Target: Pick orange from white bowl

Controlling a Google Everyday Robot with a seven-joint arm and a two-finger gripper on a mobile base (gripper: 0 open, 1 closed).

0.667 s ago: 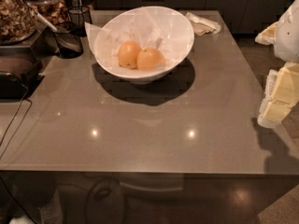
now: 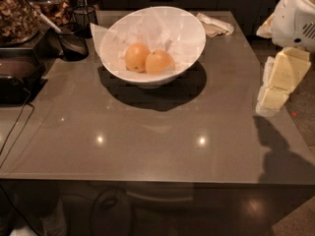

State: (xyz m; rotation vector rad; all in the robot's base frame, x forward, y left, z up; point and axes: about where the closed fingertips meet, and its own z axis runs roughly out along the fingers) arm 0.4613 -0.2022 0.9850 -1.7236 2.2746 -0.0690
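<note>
The white bowl [image 2: 184,28], wide, glossy and lined with crumpled white paper, stands at the back middle of the grey table [image 2: 147,132]. Two round fruits lie side by side in it. The orange [image 2: 136,56] is the paler one on the left. A deeper-orange fruit [image 2: 159,62] touches it on the right. My gripper [image 2: 268,104], cream-white, hangs at the table's right edge, pointing down, well to the right of the bowl and lower in the view. It holds nothing that I can see.
At the back left stand a dark wire basket [image 2: 74,41], a jar of brown pieces [image 2: 17,14] and a dark appliance [image 2: 15,77] with a cable. A folded napkin [image 2: 215,24] lies behind the bowl on the right.
My gripper has moved a little to the left and up in the view, toward the table's right edge. The bowl and fruits have not moved.
</note>
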